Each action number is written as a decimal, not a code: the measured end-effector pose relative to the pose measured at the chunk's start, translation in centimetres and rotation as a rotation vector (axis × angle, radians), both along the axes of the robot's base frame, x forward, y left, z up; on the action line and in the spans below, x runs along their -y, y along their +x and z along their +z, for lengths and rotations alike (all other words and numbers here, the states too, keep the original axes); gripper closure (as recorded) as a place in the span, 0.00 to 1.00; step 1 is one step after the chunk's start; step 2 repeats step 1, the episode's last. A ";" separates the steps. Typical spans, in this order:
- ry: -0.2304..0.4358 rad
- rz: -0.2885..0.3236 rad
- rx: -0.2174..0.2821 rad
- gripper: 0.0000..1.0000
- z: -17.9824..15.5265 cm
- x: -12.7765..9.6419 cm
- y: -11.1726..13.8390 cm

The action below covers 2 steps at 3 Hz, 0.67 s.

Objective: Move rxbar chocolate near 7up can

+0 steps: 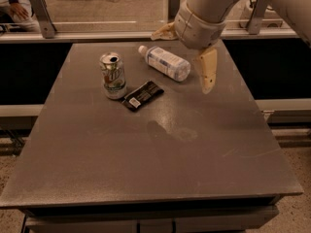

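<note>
The rxbar chocolate [142, 95], a flat black wrapper with a white barcode patch, lies on the grey table [146, 169] just right of the 7up can [112, 75], touching or almost touching its base. The can stands upright with its silver top open. My gripper [187, 52] hangs above the table's back right, well above and to the right of the bar. Its two cream fingers [208, 70] are spread wide apart and hold nothing.
A clear plastic bottle [164, 62] with a white cap lies on its side behind the bar, under my gripper. A railing [97, 23] runs behind the table. A person [14, 4] is at the far left.
</note>
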<state>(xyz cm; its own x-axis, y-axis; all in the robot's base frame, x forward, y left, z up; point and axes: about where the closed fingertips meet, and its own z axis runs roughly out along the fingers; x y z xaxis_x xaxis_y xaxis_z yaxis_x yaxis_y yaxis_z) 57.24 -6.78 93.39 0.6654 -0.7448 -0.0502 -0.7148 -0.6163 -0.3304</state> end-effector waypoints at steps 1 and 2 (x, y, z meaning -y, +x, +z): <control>0.000 0.000 0.000 0.00 0.0 0.0 0.0; 0.000 0.000 0.000 0.00 0.0 0.0 0.0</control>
